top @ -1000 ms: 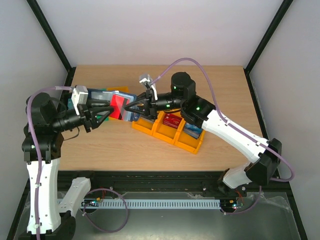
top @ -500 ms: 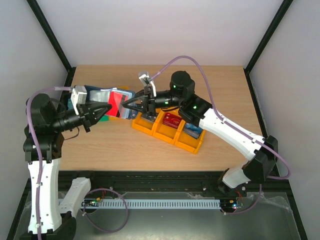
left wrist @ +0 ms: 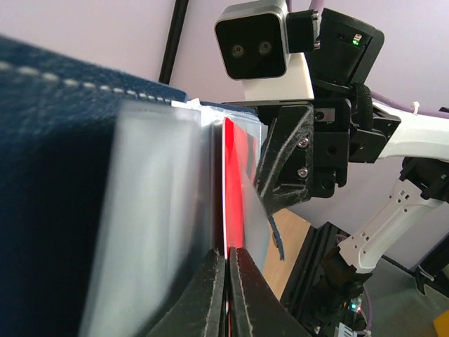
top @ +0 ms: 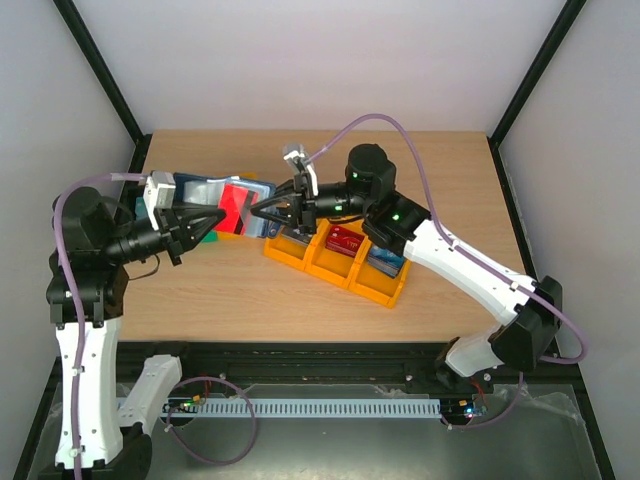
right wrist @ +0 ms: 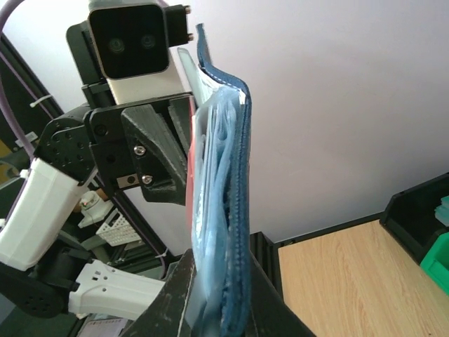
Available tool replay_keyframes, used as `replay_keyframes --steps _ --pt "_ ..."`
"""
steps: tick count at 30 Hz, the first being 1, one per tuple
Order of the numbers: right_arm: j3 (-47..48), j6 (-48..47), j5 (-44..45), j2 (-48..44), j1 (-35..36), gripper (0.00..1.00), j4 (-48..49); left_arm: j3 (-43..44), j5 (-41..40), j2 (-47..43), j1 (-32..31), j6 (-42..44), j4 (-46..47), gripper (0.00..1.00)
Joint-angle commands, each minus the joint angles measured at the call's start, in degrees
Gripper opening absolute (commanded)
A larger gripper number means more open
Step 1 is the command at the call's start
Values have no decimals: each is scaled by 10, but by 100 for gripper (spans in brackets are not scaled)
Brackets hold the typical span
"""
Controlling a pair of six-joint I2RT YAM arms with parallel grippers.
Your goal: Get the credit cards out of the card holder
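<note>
The card holder (top: 262, 222), a navy wallet with pale blue-grey pockets, hangs open above the table between both arms. My right gripper (top: 258, 212) is shut on its lower edge, and the right wrist view shows its jaws (right wrist: 219, 263) pinching the navy cover and pockets (right wrist: 228, 182). A red credit card (top: 237, 208) sticks out of a pocket toward the left. My left gripper (top: 219, 215) is shut on that card's edge. In the left wrist view the fingertips (left wrist: 228, 251) meet on the red card (left wrist: 233, 196), beside the pale pocket (left wrist: 154, 210).
An orange three-compartment tray (top: 318, 268) lies under the right arm with cards in its sections. A green bin (top: 207, 238) sits below the left gripper. Black (right wrist: 417, 210) and green (right wrist: 440, 263) bins show at the right wrist view's edge.
The left gripper, open a second ago, has shut on the red card's edge. The right gripper and card holder shifted only slightly.
</note>
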Motion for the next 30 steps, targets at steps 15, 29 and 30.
replay_keyframes --steps 15,29,30 --pt "-9 55 211 -50 -162 2 -117 46 -164 -3 15 189 -123 2" --pt "-98 36 299 -140 -341 2 -149 17 -716 146 -405 636 -96 2" --pt "-106 33 305 -148 -342 2 -146 9 -728 160 -433 676 -57 2"
